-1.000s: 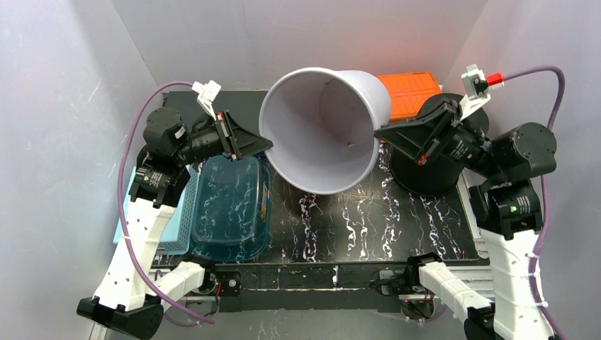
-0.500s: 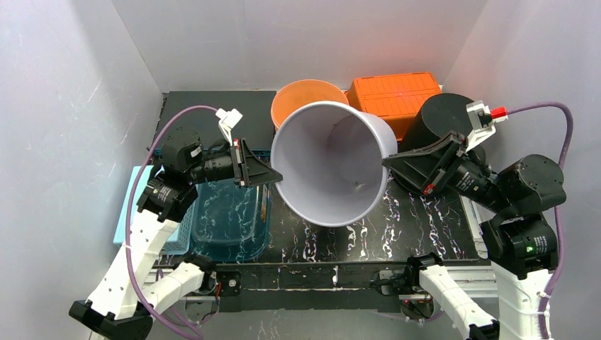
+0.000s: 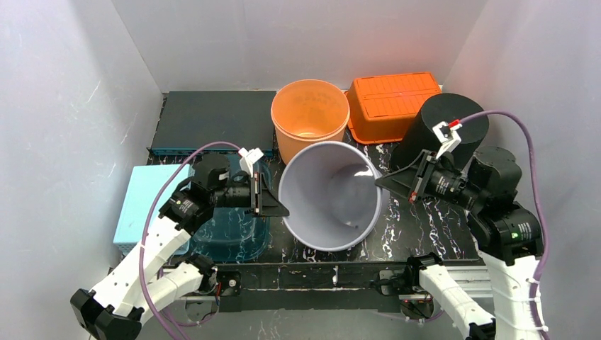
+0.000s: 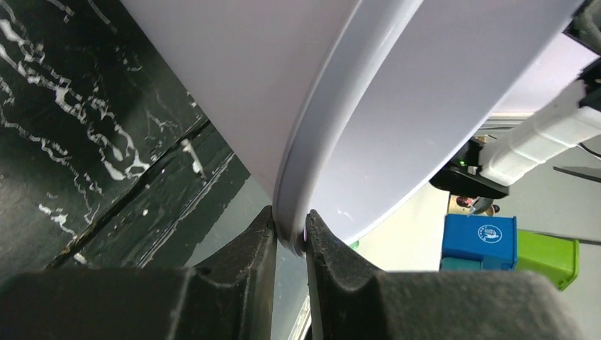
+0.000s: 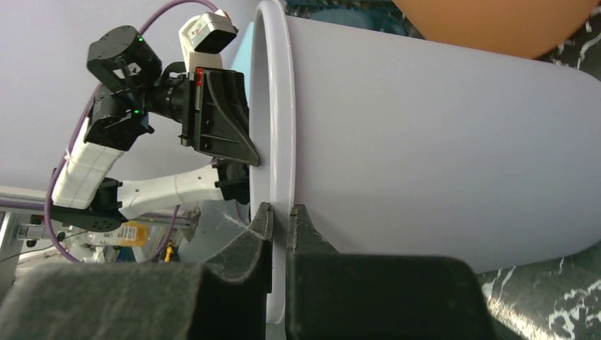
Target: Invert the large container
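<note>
Over the black marbled surface (image 3: 432,223), the large pale-lilac plastic bucket (image 3: 333,212) is tipped with its mouth toward the front, its rim pinched on opposite sides by the left claw (image 3: 282,210) and right claw (image 3: 378,182).

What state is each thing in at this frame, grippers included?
large container: tipped, mouth toward the front, not yet flipped, rim pinched on both sides.
left gripper: shut on its rim.
right gripper: shut on its rim.
orange bucket: upright, mouth open.
black container: flat closed end up.
</note>
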Robot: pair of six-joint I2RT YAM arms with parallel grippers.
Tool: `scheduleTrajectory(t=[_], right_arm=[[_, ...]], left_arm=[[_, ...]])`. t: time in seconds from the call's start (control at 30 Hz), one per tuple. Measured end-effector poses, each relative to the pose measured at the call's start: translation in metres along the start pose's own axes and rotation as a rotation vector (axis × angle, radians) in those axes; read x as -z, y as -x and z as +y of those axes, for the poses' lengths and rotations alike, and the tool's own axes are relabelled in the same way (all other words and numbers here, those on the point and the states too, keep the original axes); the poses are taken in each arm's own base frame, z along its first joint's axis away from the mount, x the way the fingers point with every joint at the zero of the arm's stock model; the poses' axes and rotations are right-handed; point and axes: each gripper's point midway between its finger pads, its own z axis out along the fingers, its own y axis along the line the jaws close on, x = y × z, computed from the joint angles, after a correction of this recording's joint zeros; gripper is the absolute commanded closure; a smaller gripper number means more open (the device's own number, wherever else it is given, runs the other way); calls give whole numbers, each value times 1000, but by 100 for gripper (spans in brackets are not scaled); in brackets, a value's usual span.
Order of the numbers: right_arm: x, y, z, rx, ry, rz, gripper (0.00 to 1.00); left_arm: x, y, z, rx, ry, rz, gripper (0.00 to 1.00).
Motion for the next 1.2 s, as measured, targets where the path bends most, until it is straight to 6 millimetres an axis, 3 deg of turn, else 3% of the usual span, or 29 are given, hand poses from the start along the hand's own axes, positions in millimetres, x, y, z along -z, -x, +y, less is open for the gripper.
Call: scheduleTrajectory(t=[0.23, 0.3, 0.43, 0.57, 0.8, 1.0, 1.2], right_arm=[[-9, -25, -29, -49, -72, 103, 89], [-13, -31, -34, -67, -67, 126, 82], [-17, -28, -35, -51, -58, 112, 70], [-18, -25, -40, -37, -78, 93, 67], [-23, -25, -48, -44, -100, 100, 53], [-25, -21, -39, -33, -47, 102, 47], [-31, 6, -27, 19, -36, 92, 44]], left_arm=[[-22, -22, 37, 76, 67, 31, 100], [-28, -25, 46, 98, 84, 39, 100], [-38, -23, 55, 107, 106, 33, 100], [-44, -25, 67, 114, 133, 34, 100], [-46, -33, 84, 118, 180, 45, 100], [-52, -33, 92, 125, 200, 56, 100], [-62, -35, 110, 164, 258, 78, 100]])
